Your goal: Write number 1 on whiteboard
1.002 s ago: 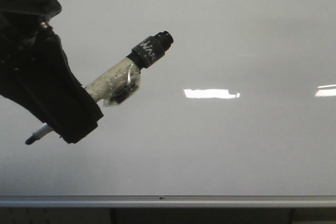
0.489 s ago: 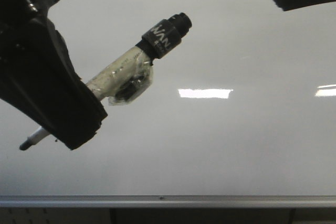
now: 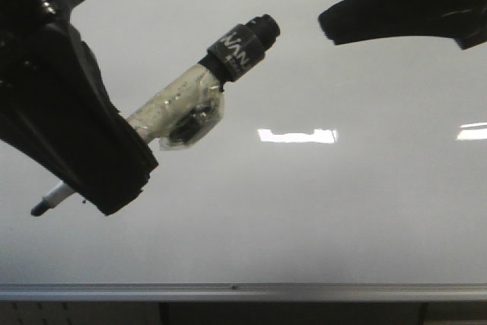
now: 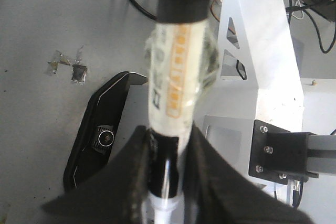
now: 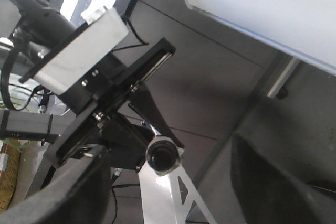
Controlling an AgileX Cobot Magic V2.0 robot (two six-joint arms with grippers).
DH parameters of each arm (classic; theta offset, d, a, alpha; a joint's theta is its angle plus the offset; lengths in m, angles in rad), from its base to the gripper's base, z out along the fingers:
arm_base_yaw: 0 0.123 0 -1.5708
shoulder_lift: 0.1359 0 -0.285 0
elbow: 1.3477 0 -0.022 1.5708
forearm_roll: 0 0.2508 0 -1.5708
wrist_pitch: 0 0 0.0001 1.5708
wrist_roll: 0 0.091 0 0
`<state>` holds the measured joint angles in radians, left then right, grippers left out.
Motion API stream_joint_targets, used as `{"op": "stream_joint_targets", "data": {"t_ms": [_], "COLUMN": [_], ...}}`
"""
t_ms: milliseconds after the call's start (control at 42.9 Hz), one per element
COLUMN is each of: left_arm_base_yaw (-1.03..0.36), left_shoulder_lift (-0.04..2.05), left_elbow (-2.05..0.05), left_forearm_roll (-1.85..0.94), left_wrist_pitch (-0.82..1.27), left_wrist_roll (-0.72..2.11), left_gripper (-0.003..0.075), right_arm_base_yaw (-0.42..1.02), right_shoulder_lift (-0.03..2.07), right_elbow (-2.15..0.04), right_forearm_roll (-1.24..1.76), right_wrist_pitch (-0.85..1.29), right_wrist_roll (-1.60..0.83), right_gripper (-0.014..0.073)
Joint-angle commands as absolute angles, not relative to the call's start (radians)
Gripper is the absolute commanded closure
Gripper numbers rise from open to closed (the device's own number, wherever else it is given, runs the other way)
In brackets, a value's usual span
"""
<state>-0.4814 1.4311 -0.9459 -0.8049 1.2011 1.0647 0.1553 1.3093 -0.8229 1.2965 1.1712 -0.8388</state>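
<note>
Since 0.5 s ago, our right gripper (image 3: pixel 327 27) has pushed further into the front view from the upper right, while the left gripper (image 3: pixel 114 180) and its marker (image 3: pixel 194 89) have barely shifted.

We find the left gripper closed on the marker: in the left wrist view its fingers (image 4: pixel 202 174) clamp the barrel (image 4: pixel 176 77) on both sides. The marker's long axis runs diagonally in the front view, tip (image 3: pixel 38 208) low on the left, black cap end (image 3: pixel 251 39) high on the right. We note a clear wrap around the barrel.

The right gripper carries nothing; its fingers (image 5: pixel 79 192) stand well apart in the right wrist view.

The whiteboard (image 3: pixel 342 211) lies ahead of both arms. We see no stroke on it, so the number 1 is not yet written. The left arm is the one equipped to write; we cannot tell whether the tip touches the board.

Bright reflections (image 3: pixel 297 135) cross the glossy surface, and a silver rail (image 3: pixel 304 291) runs along its bottom edge.
</note>
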Motion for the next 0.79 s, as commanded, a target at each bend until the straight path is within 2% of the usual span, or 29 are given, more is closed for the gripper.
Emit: {"op": "stream_joint_targets", "data": {"t_ms": [0, 256, 513, 583, 769], "left_arm_base_yaw": [-0.487, -0.487, -0.487, -0.487, -0.487], "left_shoulder_lift": [1.395, 1.395, 1.395, 1.395, 1.395], "left_elbow": [-0.978, -0.978, -0.978, -0.978, -0.978], "left_forearm_roll": [-0.876, -0.884, -0.885, -0.885, -0.888], "left_wrist_pitch": [1.251, 1.251, 1.249, 1.247, 1.238], "left_wrist_roll": [1.067, 1.067, 1.067, 1.067, 1.067], "left_gripper": [0.0741, 0.0741, 0.0741, 0.0741, 0.0741], "right_arm_base_yaw": [0.214, 0.352, 0.383, 0.383, 0.383], "right_shoulder_lift": [1.308, 1.380, 1.415, 1.415, 1.415], "right_elbow": [-0.852, -0.852, -0.852, -0.852, -0.852], "right_forearm_roll": [1.367, 1.401, 1.464, 1.464, 1.464], "right_wrist_pitch": [1.162, 1.080, 1.107, 1.126, 1.180], "right_wrist_roll": [-0.857, -0.870, -0.905, -0.905, -0.905], "right_gripper": [0.0081, 0.0081, 0.0092, 0.0151, 0.0467]}}
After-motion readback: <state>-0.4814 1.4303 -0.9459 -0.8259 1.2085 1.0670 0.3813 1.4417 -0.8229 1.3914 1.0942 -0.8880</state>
